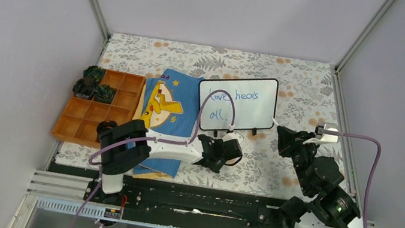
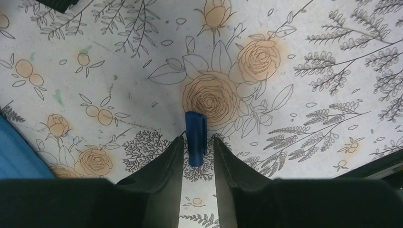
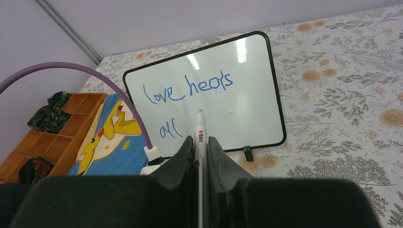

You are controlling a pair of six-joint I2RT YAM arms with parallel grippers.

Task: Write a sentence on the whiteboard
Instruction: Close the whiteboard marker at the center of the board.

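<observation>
The whiteboard (image 1: 253, 117) (image 3: 247, 109) stands tilted on its small black feet at mid-table. On it is the sentence (image 1: 233, 97) (image 3: 190, 88) in blue cursive, "love heals" over "all". My right gripper (image 1: 281, 133) (image 3: 200, 138) is shut on a white marker (image 3: 200, 133), whose bare tip points at the board beside "all". My left gripper (image 1: 236, 150) (image 2: 198, 140) hangs low over the floral table in front of the board. Its jaws are open, with a blue pen cap (image 2: 196, 130) lying between the fingertips and a gap on each side.
A blue cloth book with a yellow cartoon figure (image 1: 168, 106) (image 3: 111, 142) lies left of the board. Further left, a wooden compartment tray (image 1: 87, 121) (image 3: 57, 137) holds dark bundles (image 1: 94, 87). A purple cable (image 3: 95, 71) arcs in front of the board. Grey walls enclose the table.
</observation>
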